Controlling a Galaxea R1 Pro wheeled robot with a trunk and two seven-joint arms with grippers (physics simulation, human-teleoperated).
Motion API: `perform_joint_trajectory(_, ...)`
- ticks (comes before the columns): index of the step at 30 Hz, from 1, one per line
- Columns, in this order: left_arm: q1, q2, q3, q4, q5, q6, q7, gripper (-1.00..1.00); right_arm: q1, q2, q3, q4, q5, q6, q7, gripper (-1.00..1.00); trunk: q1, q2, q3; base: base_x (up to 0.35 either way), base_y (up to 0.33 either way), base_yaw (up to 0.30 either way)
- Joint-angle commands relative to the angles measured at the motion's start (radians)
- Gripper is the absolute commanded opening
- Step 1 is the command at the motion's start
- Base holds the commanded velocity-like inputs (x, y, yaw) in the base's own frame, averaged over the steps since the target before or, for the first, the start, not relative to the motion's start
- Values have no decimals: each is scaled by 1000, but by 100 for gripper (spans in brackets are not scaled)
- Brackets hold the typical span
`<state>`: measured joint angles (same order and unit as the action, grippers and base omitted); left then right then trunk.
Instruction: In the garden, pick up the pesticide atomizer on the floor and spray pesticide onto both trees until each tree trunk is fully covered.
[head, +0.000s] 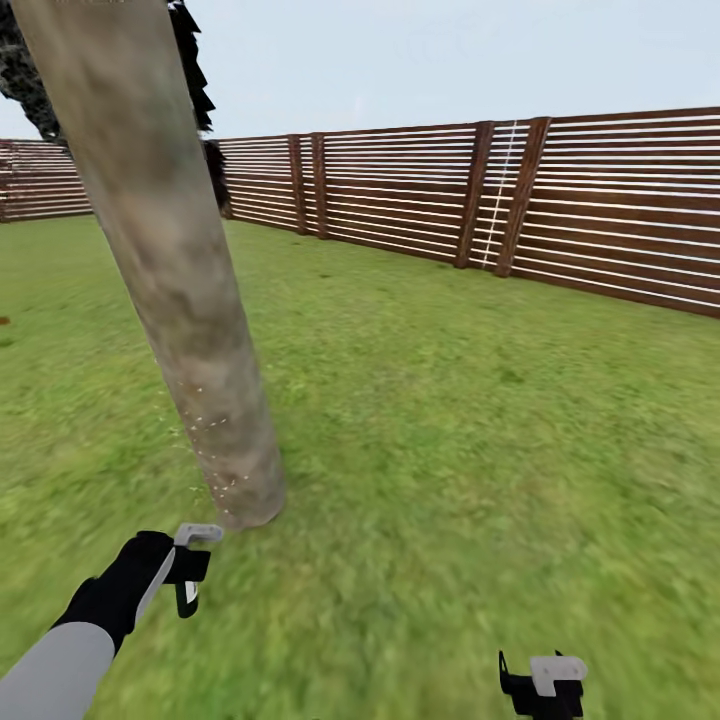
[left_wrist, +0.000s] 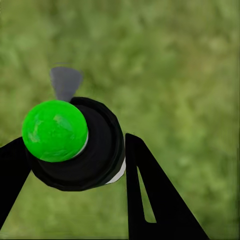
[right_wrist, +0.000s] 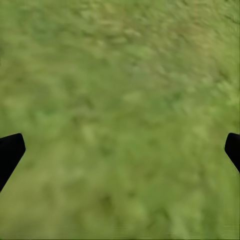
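One tree trunk (head: 170, 250), thick with mottled grey-brown bark, rises from the lawn at the left of the head view and fills much of that side. Tiny white specks of pesticide (head: 212, 450) dot its lower part near the base. My left gripper (head: 186, 580) hovers just in front of the base. In the left wrist view the left gripper (left_wrist: 75, 142) is shut on the pesticide atomizer (left_wrist: 75, 150), a black body with a bright green round cap and a grey nozzle. My right gripper (head: 545, 688) hangs low at the right, and the right gripper (right_wrist: 122, 150) stands open over bare grass.
A brown slatted fence (head: 560, 200) encloses the lawn (head: 450, 420) at the back and right. Dark foliage (head: 192, 70) shows behind the trunk. Open grass stretches to the right of the trunk.
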<state>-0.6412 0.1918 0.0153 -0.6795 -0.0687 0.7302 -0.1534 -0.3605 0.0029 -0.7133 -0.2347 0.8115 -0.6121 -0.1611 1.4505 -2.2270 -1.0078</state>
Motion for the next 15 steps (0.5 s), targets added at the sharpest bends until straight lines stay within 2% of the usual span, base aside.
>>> perform_joint_trajectory(1,0,0,0,0,0,0,0,-100,0,0,0,0,0,0,0,100,0,0,0,0,-275,277)
perform_joint_trajectory(5,0,0,0,0,0,0,0,-100,0,0,0,0,0,0,0,100,0,0,0,22,-275,260)
perform_joint_trajectory(15,0,0,1,0,0,0,0,-100,0,0,0,0,0,0,0,100,0,0,0,67,-275,12)
